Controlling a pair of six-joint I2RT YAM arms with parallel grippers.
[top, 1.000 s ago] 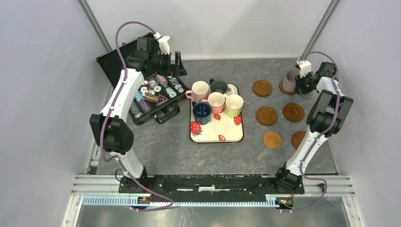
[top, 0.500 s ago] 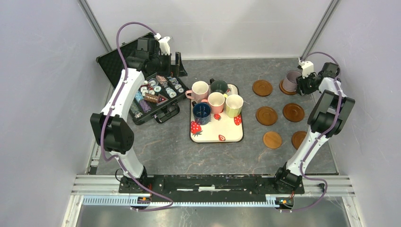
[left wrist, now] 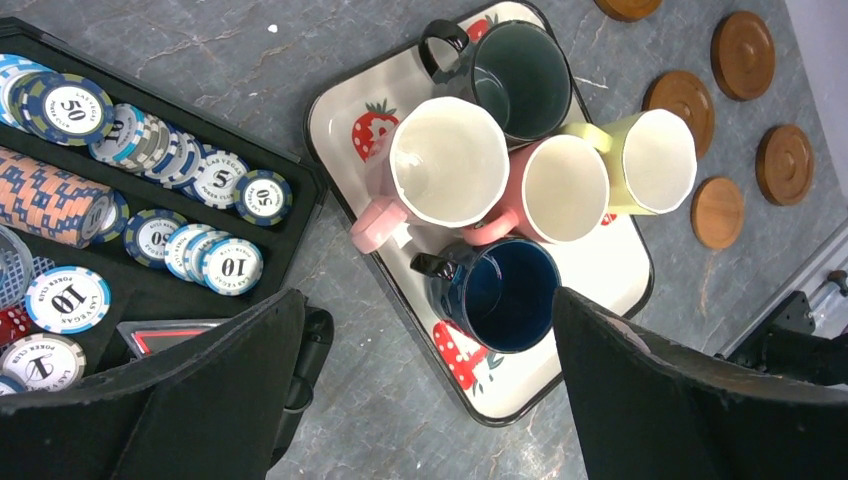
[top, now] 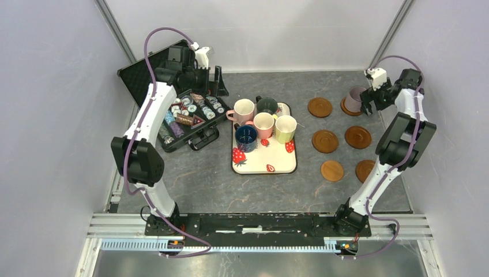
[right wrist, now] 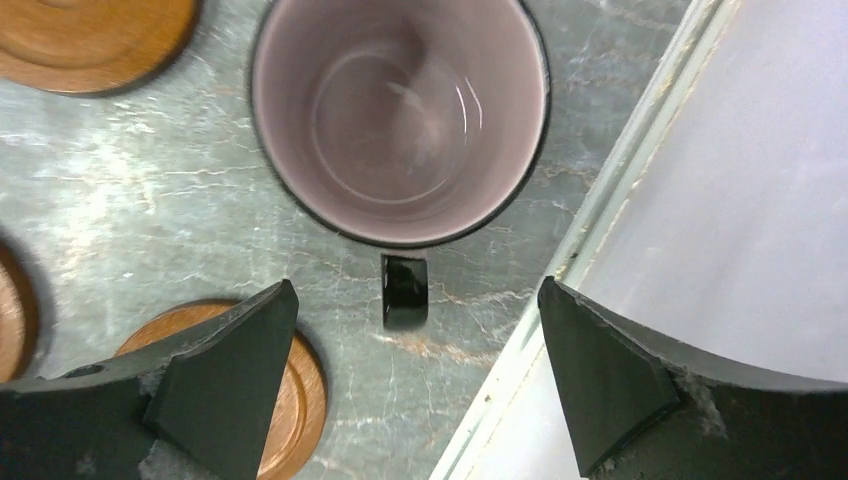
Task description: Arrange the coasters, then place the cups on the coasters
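Observation:
The lilac cup [top: 353, 97] stands upright on the back-right coaster [top: 345, 109]. Just to its right my right gripper [top: 369, 103] is open. In the right wrist view the lilac cup [right wrist: 400, 110] shows its dark handle [right wrist: 404, 292] pointing toward my right gripper [right wrist: 415, 385], whose jaws stand wide apart and touch nothing. Several more coasters [top: 324, 141] lie bare in two columns. Several cups, among them a navy one [top: 246, 137], sit on the strawberry tray [top: 265, 167]. My left gripper [top: 214, 81] hangs open at the back left, and my left gripper [left wrist: 430, 400] holds nothing.
An open black case of poker chips [top: 179, 118] lies at the back left under the left arm. The right wall's metal frame [right wrist: 600, 250] runs close beside the right gripper. Bare coasters [right wrist: 275, 400] lie near the lilac cup.
My right gripper has opened, let go of the lilac cup's handle, and risen a little. The cup stays on its coaster. The left arm has barely moved.

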